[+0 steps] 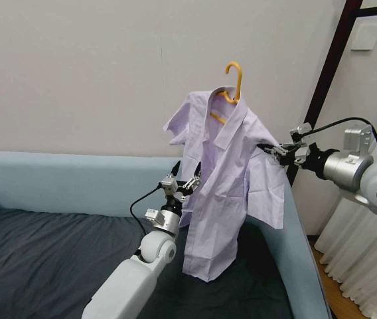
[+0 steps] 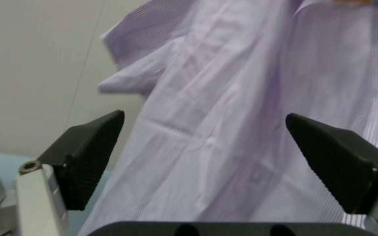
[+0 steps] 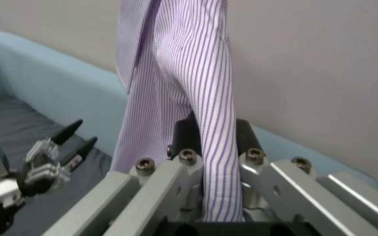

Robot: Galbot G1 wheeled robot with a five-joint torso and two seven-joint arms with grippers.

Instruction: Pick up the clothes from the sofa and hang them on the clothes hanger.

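One shirt [image 1: 231, 186] on yellow hanger [image 1: 239, 83]; right claw [image 1: 268, 149] pinching sleeve, left claw [image 1: 187, 171] spread wide beside front.

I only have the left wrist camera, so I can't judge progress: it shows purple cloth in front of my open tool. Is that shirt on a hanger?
Observer: Yes, the shirt hangs over a yellow hanger, with its hook pointing up.
Operator: Is the hook on anything?
Observer: No, it is free in the air in front of the wall.
Operator: Then what holds the shirt up?
Observer: The right tool, shut on the shirt near its shoulder.
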